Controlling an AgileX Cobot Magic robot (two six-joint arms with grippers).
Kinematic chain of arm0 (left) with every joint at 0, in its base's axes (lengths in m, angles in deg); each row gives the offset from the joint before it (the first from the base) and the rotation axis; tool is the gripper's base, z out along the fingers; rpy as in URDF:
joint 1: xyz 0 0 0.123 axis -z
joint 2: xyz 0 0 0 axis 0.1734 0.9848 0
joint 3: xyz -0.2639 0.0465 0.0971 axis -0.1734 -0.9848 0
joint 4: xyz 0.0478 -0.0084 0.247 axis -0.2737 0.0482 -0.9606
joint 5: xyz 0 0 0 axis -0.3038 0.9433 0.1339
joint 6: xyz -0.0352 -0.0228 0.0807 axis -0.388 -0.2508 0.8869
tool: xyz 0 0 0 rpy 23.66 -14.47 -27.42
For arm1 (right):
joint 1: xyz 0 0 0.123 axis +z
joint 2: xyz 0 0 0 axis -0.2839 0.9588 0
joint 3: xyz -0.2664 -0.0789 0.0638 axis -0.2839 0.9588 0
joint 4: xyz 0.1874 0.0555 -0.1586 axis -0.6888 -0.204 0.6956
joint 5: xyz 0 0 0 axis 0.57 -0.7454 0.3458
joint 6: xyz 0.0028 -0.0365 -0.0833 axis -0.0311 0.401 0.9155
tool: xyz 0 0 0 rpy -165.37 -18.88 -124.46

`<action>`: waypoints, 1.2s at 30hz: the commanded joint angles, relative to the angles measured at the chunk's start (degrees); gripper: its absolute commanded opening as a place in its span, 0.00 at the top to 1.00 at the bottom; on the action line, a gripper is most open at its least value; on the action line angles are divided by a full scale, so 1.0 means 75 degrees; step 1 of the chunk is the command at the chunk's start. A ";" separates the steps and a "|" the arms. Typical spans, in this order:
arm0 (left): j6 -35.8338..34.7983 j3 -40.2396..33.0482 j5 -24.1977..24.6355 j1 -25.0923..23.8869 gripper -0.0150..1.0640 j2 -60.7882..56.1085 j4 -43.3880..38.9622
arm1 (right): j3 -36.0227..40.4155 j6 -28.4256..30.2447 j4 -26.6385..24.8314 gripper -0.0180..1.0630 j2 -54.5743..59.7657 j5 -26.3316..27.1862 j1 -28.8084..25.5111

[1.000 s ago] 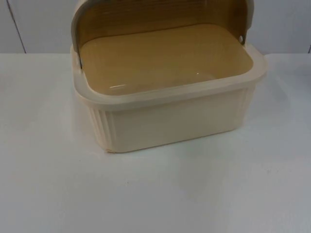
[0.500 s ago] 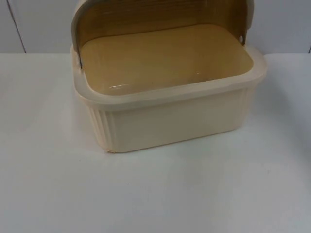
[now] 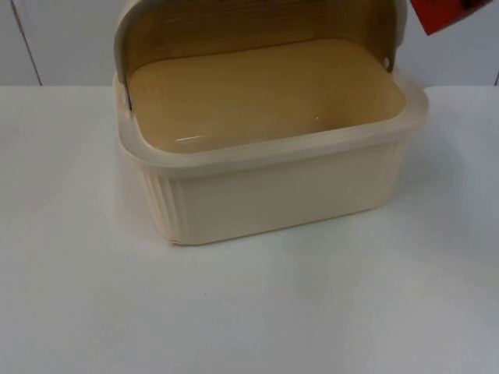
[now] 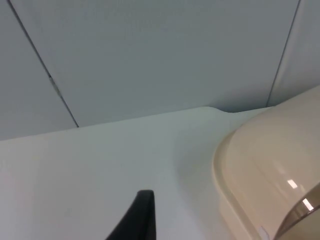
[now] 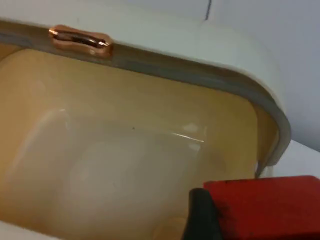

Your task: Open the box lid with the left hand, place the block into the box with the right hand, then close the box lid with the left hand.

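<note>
- Block (image 5: 267, 207): one, red, clenched in the right gripper (image 5: 207, 220), carried over the box (image 3: 265, 187) near its right rim, presumably for the drop inside.
- Lid (image 3: 257, 27): one, tipped back upright, leaving the one box open.
- Left gripper (image 4: 134, 220): waits beside the box over the table (image 3: 234, 312); cannot tell whether released or clenched.

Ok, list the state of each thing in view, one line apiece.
Box: upright on the table, nothing inside yet.
Lid: swung open, standing behind the box.
Block: red, held in the right end effector over the open box.
Right end effector: shut on the block, above the box.
Left end effector: waits beside the box, high over the table.
</note>
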 commanded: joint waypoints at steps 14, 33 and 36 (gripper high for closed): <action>-0.0036 -0.0042 -0.0112 -0.0045 0.02 -0.0069 -0.0025 | 0.0224 0.0833 -0.0257 0.98 0.1461 0.2272 0.0868; -0.0036 -0.0042 -0.0021 -0.0045 0.02 -0.0069 -0.0025 | -0.0198 0.0329 -0.0292 0.98 0.3104 0.4804 0.1130; -0.0036 -0.0042 -0.0039 -0.0045 0.02 -0.0069 -0.0025 | -0.0198 0.0057 -0.0292 0.98 0.3168 0.5144 0.1130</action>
